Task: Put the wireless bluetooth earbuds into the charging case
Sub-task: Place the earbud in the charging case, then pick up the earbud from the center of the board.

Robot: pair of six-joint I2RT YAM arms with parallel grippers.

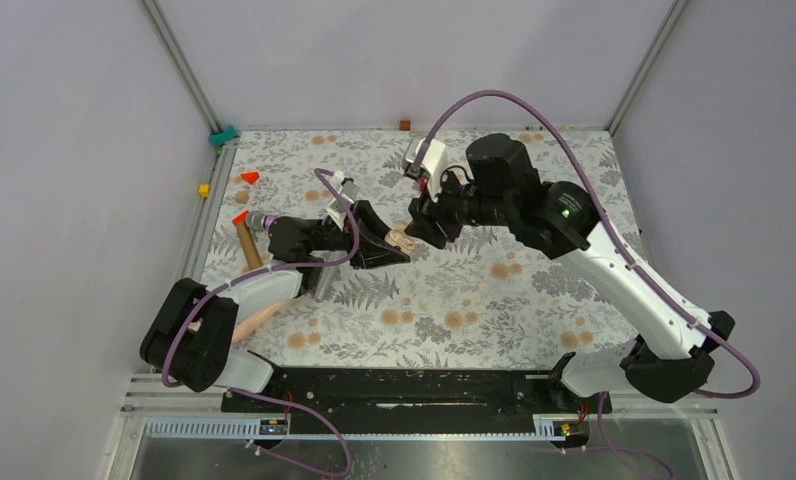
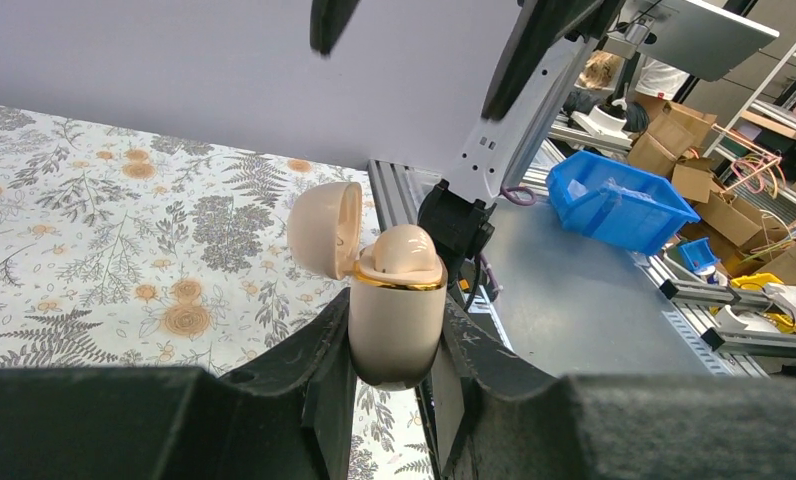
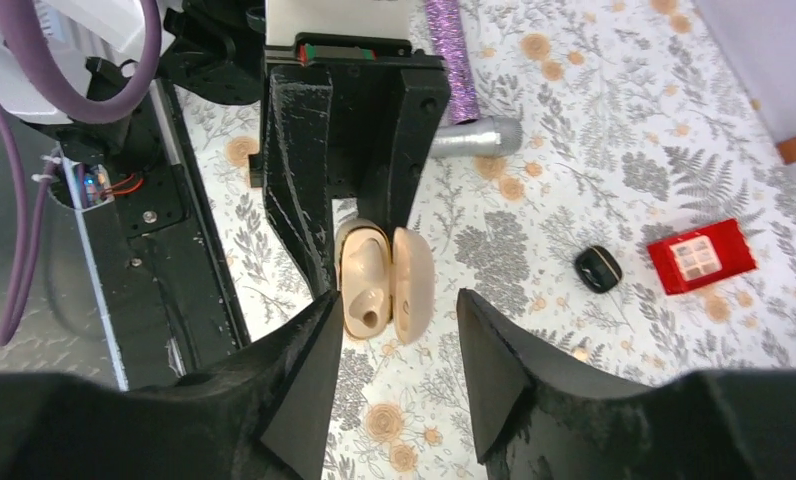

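Observation:
My left gripper (image 2: 394, 350) is shut on a beige charging case (image 2: 396, 320) with a gold rim and holds it upright above the table. Its lid (image 2: 324, 228) is swung open. A beige earbud (image 2: 404, 252) sits in its top. The case also shows in the top view (image 1: 402, 240) and the right wrist view (image 3: 364, 280). My right gripper (image 3: 394, 330) is open and empty, its fingertips above the case. A small glossy black oval case (image 3: 598, 268) lies on the table. No black earbuds are in view.
A red square box (image 3: 701, 256) lies beside the black case. A silver and purple stick (image 3: 474, 135) lies behind the left gripper. Two red cones (image 1: 250, 177) and a wooden stick (image 1: 246, 245) are at the left. A brown block (image 1: 405, 125) is at the far edge.

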